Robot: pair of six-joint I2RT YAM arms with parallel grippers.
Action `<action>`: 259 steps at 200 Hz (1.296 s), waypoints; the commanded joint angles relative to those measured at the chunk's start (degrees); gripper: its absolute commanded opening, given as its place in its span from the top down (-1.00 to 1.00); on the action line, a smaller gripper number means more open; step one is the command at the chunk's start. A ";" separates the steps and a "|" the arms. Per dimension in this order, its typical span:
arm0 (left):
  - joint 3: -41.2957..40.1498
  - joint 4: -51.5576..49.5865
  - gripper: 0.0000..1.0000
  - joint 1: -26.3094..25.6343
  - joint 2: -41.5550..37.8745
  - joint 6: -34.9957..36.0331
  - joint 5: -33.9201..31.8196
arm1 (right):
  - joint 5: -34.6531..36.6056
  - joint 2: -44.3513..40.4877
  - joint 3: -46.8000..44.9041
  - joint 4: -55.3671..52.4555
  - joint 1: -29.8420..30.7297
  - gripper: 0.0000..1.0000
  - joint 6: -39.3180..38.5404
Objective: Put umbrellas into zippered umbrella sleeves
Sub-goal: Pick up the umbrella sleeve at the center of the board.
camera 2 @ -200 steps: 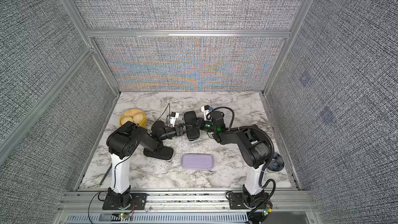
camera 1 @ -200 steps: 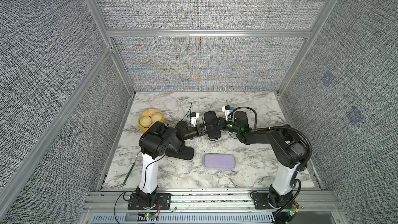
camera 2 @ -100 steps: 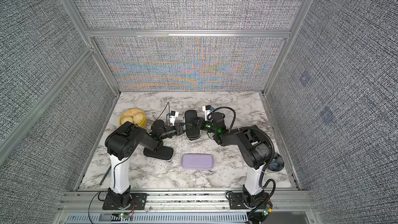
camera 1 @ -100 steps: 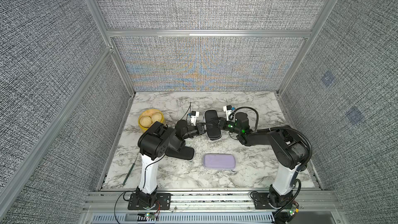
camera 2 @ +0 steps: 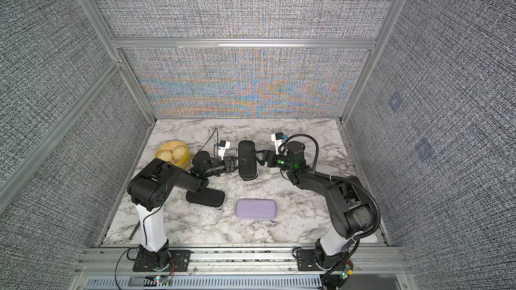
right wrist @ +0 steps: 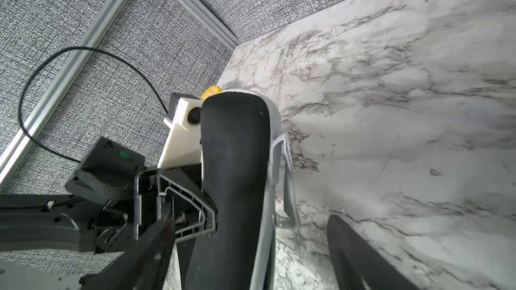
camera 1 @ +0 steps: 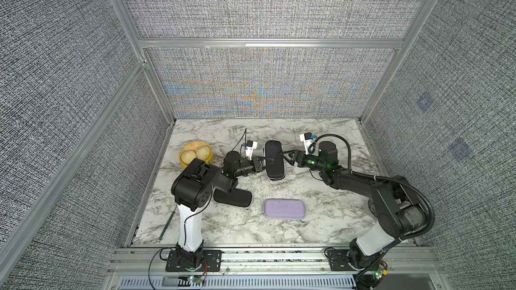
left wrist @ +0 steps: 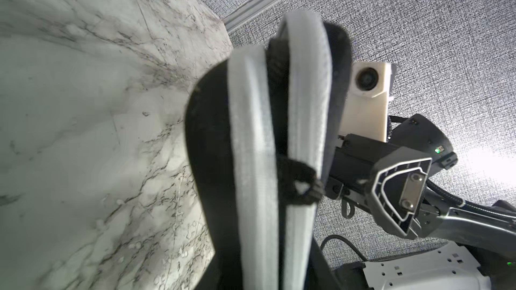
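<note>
The work cell is a white marble tabletop (camera 1: 321, 218) enclosed by grey woven wall panels (camera 1: 251, 9) in an aluminium frame (camera 1: 268, 43). The left arm (camera 1: 195, 191) and right arm (camera 1: 391, 205) reach inward from the near edge and meet at mid-table.

The centre black sleeve (camera 1: 275, 171) lies lengthwise between the two tools, far from the arm bases. The left gripper (camera 1: 265, 161) is clenched on the zipper side of this sleeve. The right gripper (camera 1: 284, 158) is released: in the right wrist view its fingers (right wrist: 156, 246) stand spread wide, one on each side of the shell (right wrist: 234, 163), with no contact visible. Whether the sleeve rests on the tabletop cannot be told.

The second black sleeve (camera 1: 234, 198) lies flat and closed, partly under the left arm. The lavender sleeve (camera 1: 284, 209) lies flat and closed near the front centre, well apart from both tools.

A yellow steamer basket (camera 1: 182, 160) holding buns (camera 1: 201, 152) stands at the left rear. A thin green rod (camera 1: 166, 224) lies along the left edge.

In the left wrist view, two grey zipper bands (left wrist: 251, 163) show a narrow dark gap; its contents cannot be identified. A black zipper pull (left wrist: 300, 182) hangs on one band.
</note>
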 commanded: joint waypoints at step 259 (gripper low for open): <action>1.94 -44.44 1.00 0.61 -26.87 21.63 6.83 | 6.36 -6.99 -21.12 34.63 9.22 0.28 -48.59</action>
